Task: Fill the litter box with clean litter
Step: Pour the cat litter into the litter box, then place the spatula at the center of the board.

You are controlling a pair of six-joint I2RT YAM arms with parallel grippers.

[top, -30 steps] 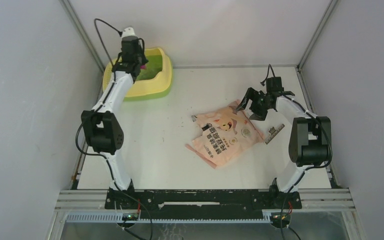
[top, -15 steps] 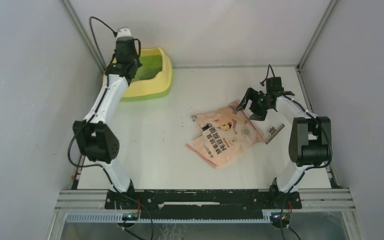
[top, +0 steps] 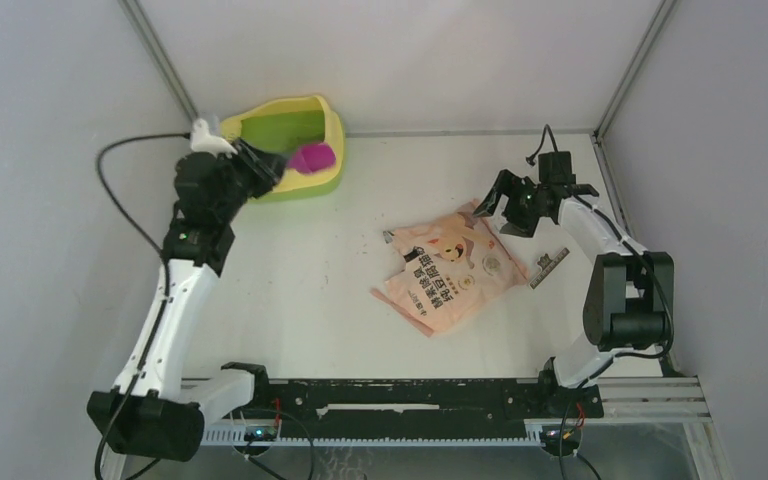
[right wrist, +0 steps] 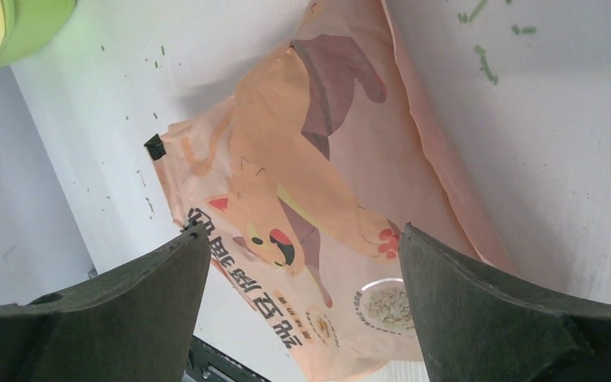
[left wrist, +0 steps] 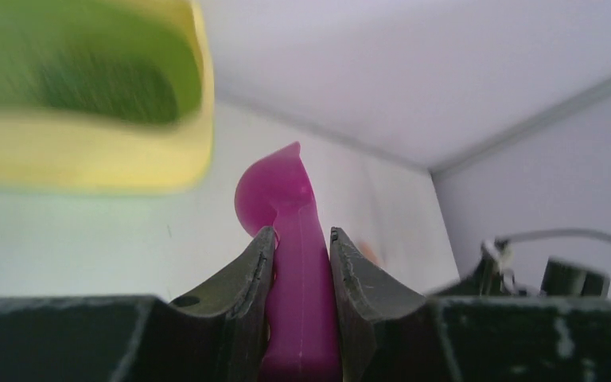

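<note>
By the litter box [top: 337, 135] rim, left fingers [left wrist: 243, 286] clamp the scoop [left wrist: 286, 187]; right fingers [right wrist: 127, 298] gape over the bag [right wrist: 318, 159]

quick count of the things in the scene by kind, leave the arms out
litter box: 1
magenta scoop: 1
pink-orange printed bag: 1
small grey strip: 1
total: 4
The scattered litter specks are too small and too many to count.
</note>
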